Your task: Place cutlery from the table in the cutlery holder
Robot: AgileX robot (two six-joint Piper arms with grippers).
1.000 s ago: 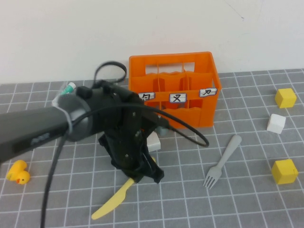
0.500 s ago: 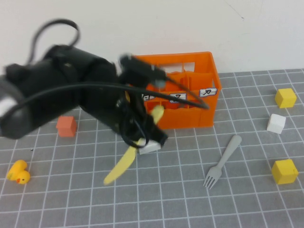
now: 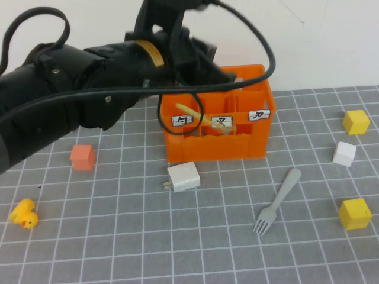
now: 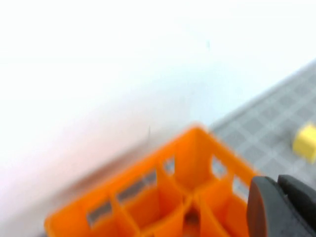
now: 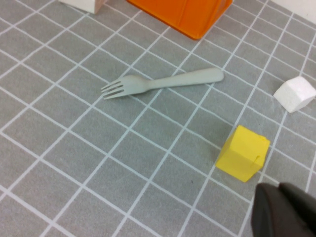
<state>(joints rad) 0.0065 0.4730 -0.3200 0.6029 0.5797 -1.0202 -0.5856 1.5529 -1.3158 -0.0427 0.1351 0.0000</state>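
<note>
Left gripper (image 3: 204, 68): risen from the table (image 3: 118, 236) to above the cutlery holder (image 3: 260, 112); finger state unclear. Knife (image 3: 188, 110): now slanted in mid-air in front of the crate. Fork (image 3: 278, 200): unmoved. Right gripper (image 5: 286, 212): near a yellow cube (image 5: 243, 153).

My left gripper (image 3: 207, 68) black, over bright orange cutlery holder (image 3: 249, 139) with white labels, black marks. Pale-yellow knife (image 3: 188, 110) against orange. Grey fork (image 3: 278, 200) on grey table (image 3: 118, 236), white grid lines. White charger block (image 3: 183, 177). Yellow cubes (image 3: 355, 122) (image 3: 354, 213), white cube (image 3: 344, 153), salmon-orange cube (image 3: 83, 157), yellow duck (image 3: 23, 214). My right gripper (image 5: 286, 212) dark grey.
</note>
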